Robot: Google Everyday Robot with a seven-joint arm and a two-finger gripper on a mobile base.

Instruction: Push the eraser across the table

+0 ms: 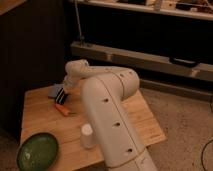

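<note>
The eraser [60, 96], a flat blue-grey block, lies near the far left of the wooden table [142, 120]. My gripper [65, 87] reaches down from the white wrist right beside the eraser and appears to be at or touching it. The big white arm [107, 115] crosses the middle of the table and hides the tabletop behind it.
The eraser lies just left of my gripper's black fingers. An orange carrot [62, 110] sits just in front of it. A white cup [87, 136] stands beside the arm, and a green bowl [37, 151] sits at the near left corner. Dark shelving runs behind the table.
</note>
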